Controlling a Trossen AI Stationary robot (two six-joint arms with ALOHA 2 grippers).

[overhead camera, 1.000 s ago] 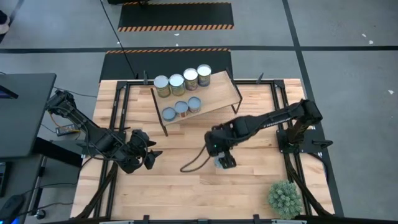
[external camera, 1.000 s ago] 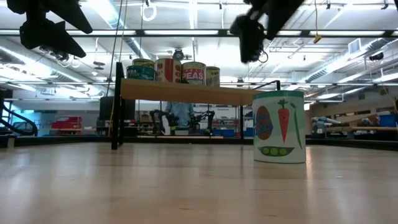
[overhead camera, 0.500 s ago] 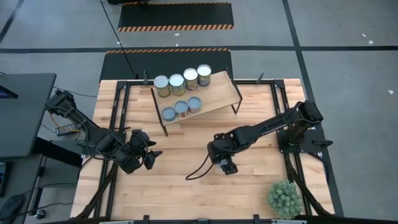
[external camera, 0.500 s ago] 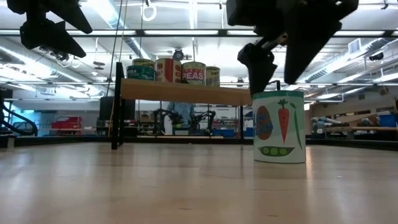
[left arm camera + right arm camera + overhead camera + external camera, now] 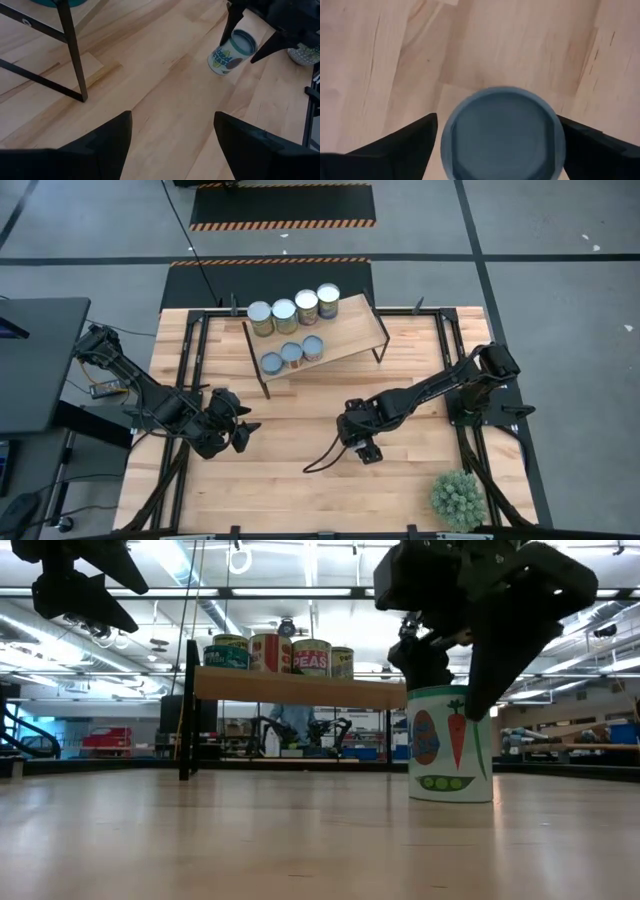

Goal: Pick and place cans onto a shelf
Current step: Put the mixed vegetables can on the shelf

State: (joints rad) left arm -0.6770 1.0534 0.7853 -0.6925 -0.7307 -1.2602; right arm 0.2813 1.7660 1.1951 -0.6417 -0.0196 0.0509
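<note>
A: From above, where does the right gripper point(image 5: 361, 442) sit?

B: Near the table's middle, on the side toward the plant point(image 5: 458, 498). Its body hides the can beneath it in that view, so the can's whereabouts come from the other cameras.

A: And those show what?

B: The low view shows the can point(image 5: 449, 744), printed with a carrot and peas, standing upright on the tabletop point(image 5: 300, 840) with the right gripper's dark fingers point(image 5: 494, 670) reaching down on either side of its top. The right wrist view looks straight down on the blue-grey lid, with a finger off to each side and a thin strip of bare wood between the left one and the can. So the jaws stand wide around it, not pressing on it.

A: The left gripper point(image 5: 237, 436)?

B: It hangs over the table's left part, well apart from the can. Its own wrist view shows its two fingers spread with nothing between them, and farther off the same can framed by the other arm's fingers.

A: The shelf point(image 5: 350, 330)?

B: At the far side of the table. The high view shows seven cans point(image 5: 295, 307) on it, four taller in a back row and three shorter in front. The low view shows the labels of the front ones above the board, with back ones partly behind them.
</note>
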